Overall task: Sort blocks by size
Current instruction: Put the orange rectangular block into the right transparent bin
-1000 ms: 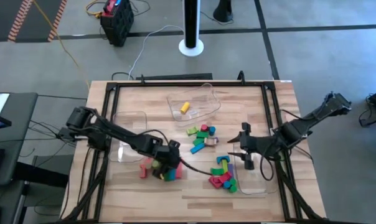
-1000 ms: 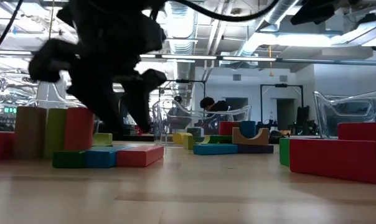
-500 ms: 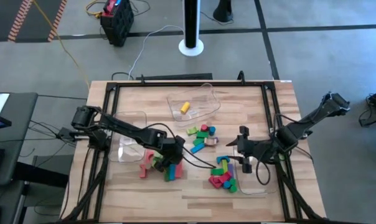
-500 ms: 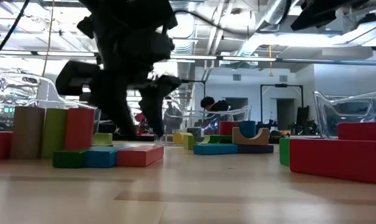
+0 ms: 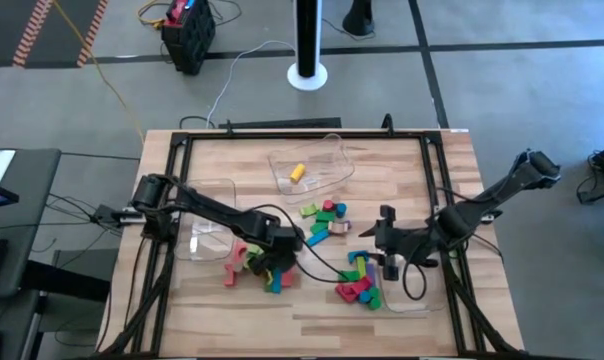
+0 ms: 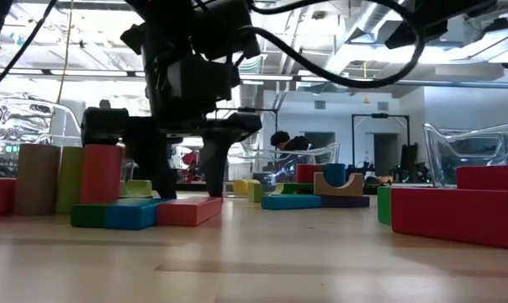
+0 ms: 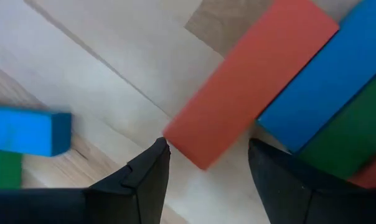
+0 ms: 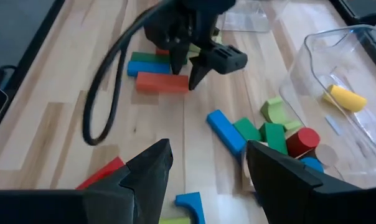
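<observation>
left gripper (image 7: pixel 206 171) hangs open astride the end of the red bar (image 7: pixel 250 81) in the table's left block cluster, where a skewed close could nudge the adjoining blue bar (image 7: pixel 319 87); right gripper (image 8: pixel 203 171) waits open

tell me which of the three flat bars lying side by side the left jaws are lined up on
The red bar, outermost of the three. Its end sits between the open jaws of the left gripper; the blue bar and green bar lie beyond it.
</observation>
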You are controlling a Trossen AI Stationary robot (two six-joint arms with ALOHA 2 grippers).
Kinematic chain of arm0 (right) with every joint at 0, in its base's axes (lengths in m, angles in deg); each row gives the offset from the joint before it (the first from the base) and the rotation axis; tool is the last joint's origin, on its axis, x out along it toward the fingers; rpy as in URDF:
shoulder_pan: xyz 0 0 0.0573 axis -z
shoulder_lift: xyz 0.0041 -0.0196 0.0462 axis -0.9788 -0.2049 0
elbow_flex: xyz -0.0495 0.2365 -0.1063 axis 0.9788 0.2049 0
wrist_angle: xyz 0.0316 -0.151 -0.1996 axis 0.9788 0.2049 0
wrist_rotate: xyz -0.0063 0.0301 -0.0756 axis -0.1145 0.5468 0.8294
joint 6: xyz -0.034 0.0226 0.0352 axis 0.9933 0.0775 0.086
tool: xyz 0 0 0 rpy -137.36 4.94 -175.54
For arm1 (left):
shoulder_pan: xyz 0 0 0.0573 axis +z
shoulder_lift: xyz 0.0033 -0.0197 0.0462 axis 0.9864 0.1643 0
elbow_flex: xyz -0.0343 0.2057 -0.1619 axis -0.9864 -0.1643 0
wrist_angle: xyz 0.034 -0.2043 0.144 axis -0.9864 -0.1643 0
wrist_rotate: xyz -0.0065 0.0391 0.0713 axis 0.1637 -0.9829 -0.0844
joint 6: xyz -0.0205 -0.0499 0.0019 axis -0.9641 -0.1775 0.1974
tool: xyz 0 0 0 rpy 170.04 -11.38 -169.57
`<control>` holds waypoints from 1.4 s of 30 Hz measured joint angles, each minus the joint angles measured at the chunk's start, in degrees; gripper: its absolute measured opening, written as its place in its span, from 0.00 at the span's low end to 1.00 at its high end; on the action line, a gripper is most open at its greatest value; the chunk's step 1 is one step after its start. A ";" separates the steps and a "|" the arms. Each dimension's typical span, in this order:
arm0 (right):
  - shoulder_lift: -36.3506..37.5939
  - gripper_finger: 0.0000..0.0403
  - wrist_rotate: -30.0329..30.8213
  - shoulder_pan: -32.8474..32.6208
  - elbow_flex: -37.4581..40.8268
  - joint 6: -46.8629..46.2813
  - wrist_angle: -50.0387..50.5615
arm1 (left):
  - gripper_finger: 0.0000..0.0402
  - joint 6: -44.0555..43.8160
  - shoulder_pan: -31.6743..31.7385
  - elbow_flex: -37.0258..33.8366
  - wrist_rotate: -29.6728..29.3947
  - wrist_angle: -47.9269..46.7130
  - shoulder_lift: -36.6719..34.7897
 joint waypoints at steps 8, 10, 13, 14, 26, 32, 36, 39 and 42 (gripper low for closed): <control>-0.33 0.61 0.00 -0.01 0.02 -0.02 -0.67 | 0.52 8.45 -0.62 2.15 -3.51 0.19 0.12; -0.33 0.61 0.00 0.16 0.02 -0.01 -0.75 | 0.52 10.66 -0.95 2.13 -3.24 -0.15 0.30; -0.31 0.61 0.00 0.28 0.02 -0.50 -0.67 | 0.52 11.67 -0.81 1.80 -3.19 -0.70 0.27; -0.31 0.61 0.00 0.26 0.02 -0.69 -0.63 | 0.52 10.91 -0.70 1.78 -3.18 -0.34 0.29; -0.29 0.61 0.01 1.59 0.02 -0.44 -0.64 | 0.52 10.20 -1.69 2.98 -7.24 -1.44 0.18; -0.29 0.61 0.00 1.57 0.02 -0.42 -0.78 | 0.52 9.68 -2.19 2.98 -7.94 -2.76 0.18; -0.29 0.61 0.00 1.60 0.02 -0.17 -0.80 | 0.52 11.20 -3.41 2.98 -9.42 -2.82 0.18; -0.29 0.61 0.00 1.79 0.02 0.04 -1.02 | 0.52 13.48 -4.45 2.98 -10.26 -2.77 0.16; -0.29 0.61 0.00 1.79 0.02 0.04 -1.17 | 0.52 15.12 -5.41 3.49 -10.66 -2.79 0.14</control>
